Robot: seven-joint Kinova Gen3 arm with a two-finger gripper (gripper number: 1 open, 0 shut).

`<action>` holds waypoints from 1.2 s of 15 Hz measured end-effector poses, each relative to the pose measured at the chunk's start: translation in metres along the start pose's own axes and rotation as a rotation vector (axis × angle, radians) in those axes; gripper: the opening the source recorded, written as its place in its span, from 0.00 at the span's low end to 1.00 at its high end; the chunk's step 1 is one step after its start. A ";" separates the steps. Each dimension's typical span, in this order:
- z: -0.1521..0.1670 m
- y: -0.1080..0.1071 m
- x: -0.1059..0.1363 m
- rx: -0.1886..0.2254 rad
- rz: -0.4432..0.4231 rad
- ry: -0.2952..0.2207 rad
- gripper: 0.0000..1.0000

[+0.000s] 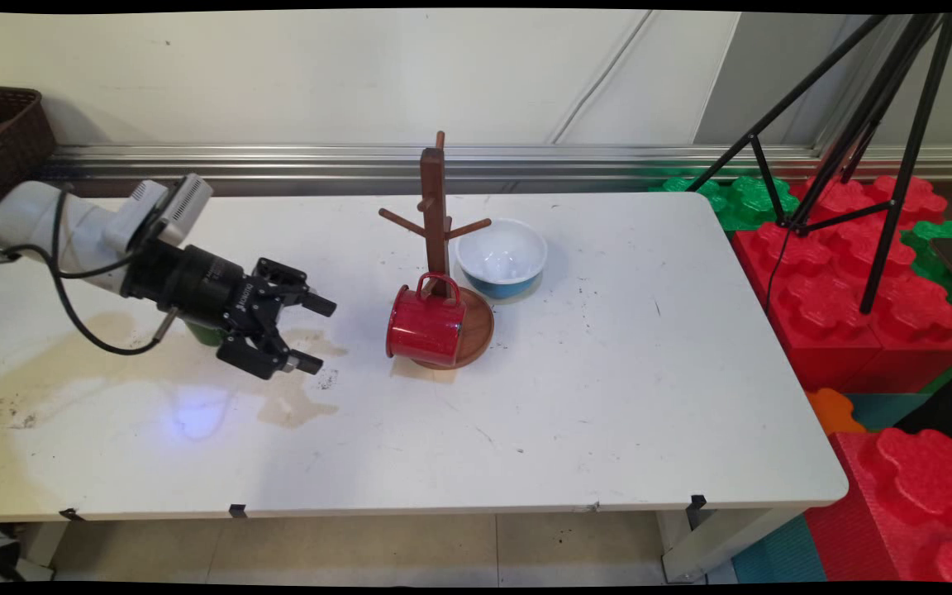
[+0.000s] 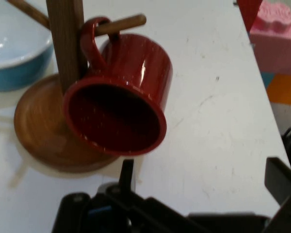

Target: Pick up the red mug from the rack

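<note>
A white table (image 1: 608, 397) sits in front of a pale wall. Near its middle stands a wooden mug tree (image 1: 435, 215), an upright post with short pegs on a round wooden base. A red mug (image 1: 426, 326) hangs from one of the lowest pegs by its handle, tipped onto its side, its body clear above the base and its open mouth facing left. It is glossy red enamel, dark inside, with a thin looped handle.

Just behind and right of the tree sits a bowl (image 1: 502, 258), white inside and blue outside, upright and empty.

To the left, the black gripper (image 1: 311, 333) points down at a slant toward the mug's mouth, a short way off and touching nothing. Its two fingers are spread wide and hold nothing. A small green object (image 1: 203, 334) shows behind the gripper, mostly hidden. Brownish stains mark the table beneath the arm.
</note>
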 end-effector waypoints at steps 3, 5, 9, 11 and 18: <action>0.013 -0.002 -0.004 0.004 -0.008 0.014 1.00; 0.021 -0.003 -0.006 0.006 -0.014 0.023 1.00; 0.036 -0.004 -0.009 0.012 -0.025 0.040 1.00; 0.043 -0.005 -0.010 0.014 -0.029 0.047 1.00; 0.059 -0.007 -0.012 0.021 -0.039 0.065 1.00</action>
